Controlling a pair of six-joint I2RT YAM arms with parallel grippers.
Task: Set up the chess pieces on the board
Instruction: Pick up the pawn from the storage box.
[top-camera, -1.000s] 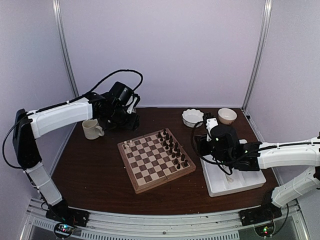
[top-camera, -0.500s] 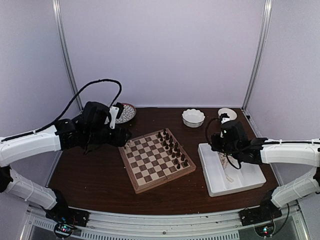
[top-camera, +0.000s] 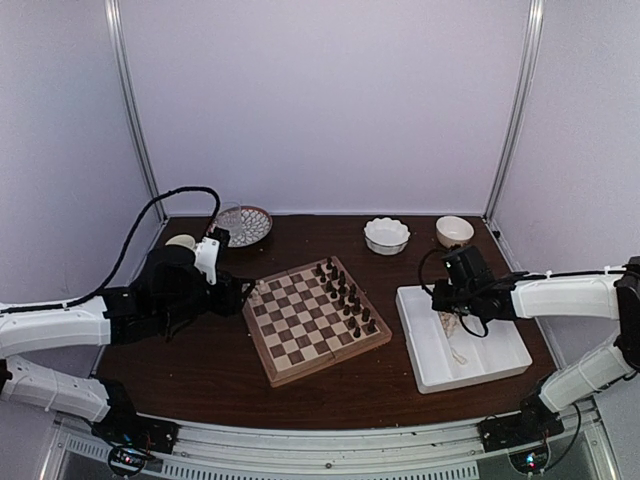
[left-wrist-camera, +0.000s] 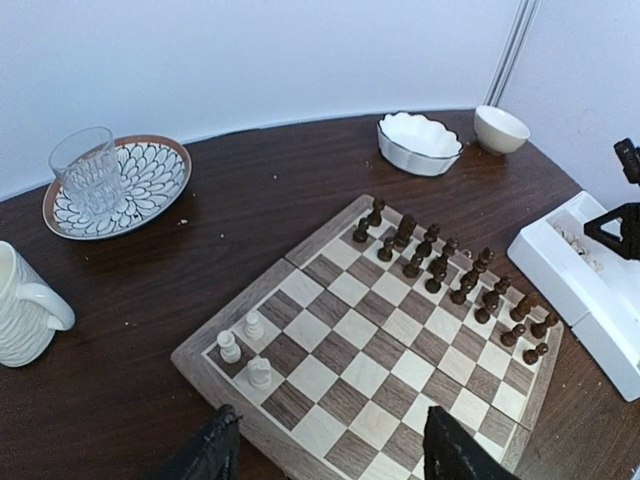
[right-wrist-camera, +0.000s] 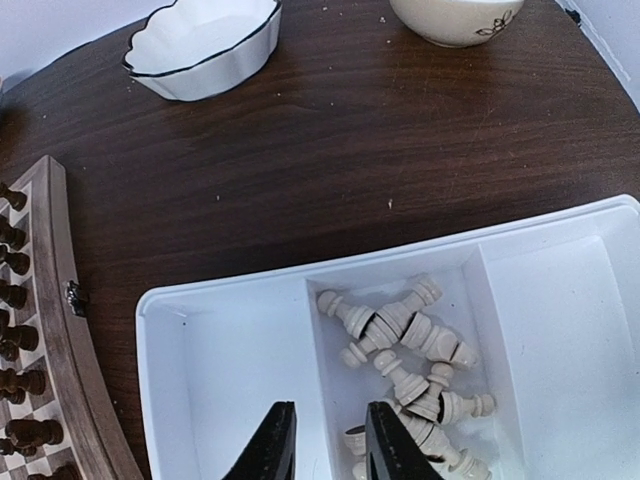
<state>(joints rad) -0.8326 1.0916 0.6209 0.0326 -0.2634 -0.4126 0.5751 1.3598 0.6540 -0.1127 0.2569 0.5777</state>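
Note:
The board (top-camera: 312, 320) lies in the middle of the table; it also shows in the left wrist view (left-wrist-camera: 380, 350). Three cream-white chess pieces (left-wrist-camera: 254, 325) stand in its back-left corner, and dark brown pieces line its right side. My left gripper (top-camera: 245, 293) hangs open and empty above the board's left edge (left-wrist-camera: 330, 455). A pile of several white chess pieces (right-wrist-camera: 410, 340) lies in the middle compartment of the white tray (right-wrist-camera: 230, 380). My right gripper (right-wrist-camera: 330, 445) is open and empty above the tray's divider, next to the pile (top-camera: 450, 305).
A cream mug (left-wrist-camera: 20, 305) stands left of the board. A glass (left-wrist-camera: 85, 170) sits on a patterned plate (left-wrist-camera: 140, 185) at the back left. A white scalloped bowl (top-camera: 386, 235) and a cream bowl (top-camera: 455, 231) stand at the back right. The tray (top-camera: 500, 350) lies right of the board.
My left arm has shifted a little left and nearer by the board's back-left corner. My right gripper has moved down and right over the tray.

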